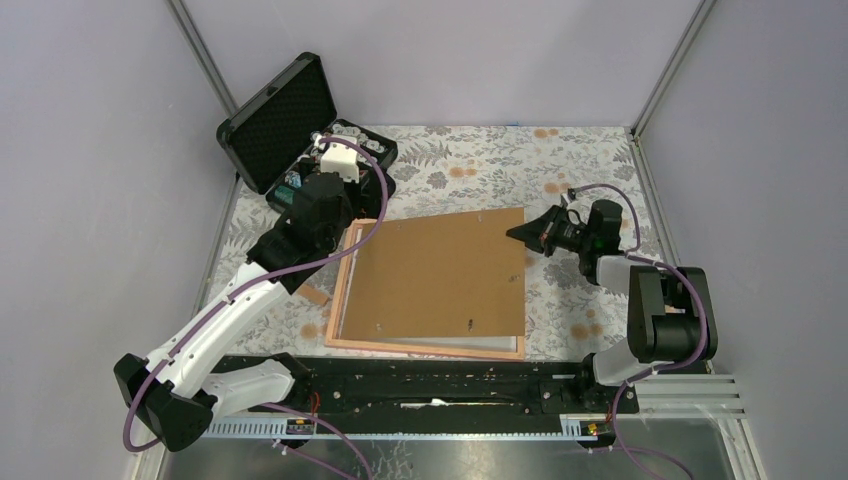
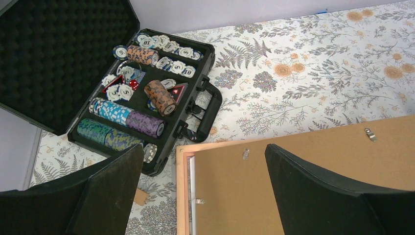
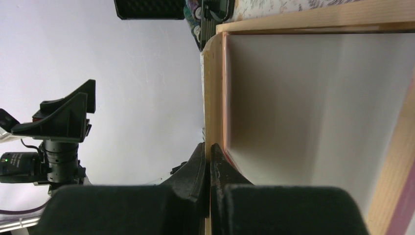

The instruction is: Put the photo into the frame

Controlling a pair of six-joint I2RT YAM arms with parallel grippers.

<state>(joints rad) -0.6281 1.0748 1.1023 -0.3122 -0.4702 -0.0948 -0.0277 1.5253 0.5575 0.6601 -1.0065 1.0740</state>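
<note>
Top external: the frame lies flat on the floral table, near the middle. A brown backing board rests over it, skewed against the border so that the frame's left and near rails show.

Right gripper: fingers clenched on the board's right edge, near its far corner. In the right wrist view the two fingers pinch the thin board edge-on. That edge is lifted off the frame.

Photo: a plain white surface inside the frame's border, under the raised board. Its printed side is not visible. The left wrist view shows a narrow white strip between the left rail and the board.

Left gripper: fingers spread wide and released, holding nothing. It hangs over the frame's far left corner.

An open black foam-lined case sits at the far left of the table. It holds rows of poker chips.
</note>
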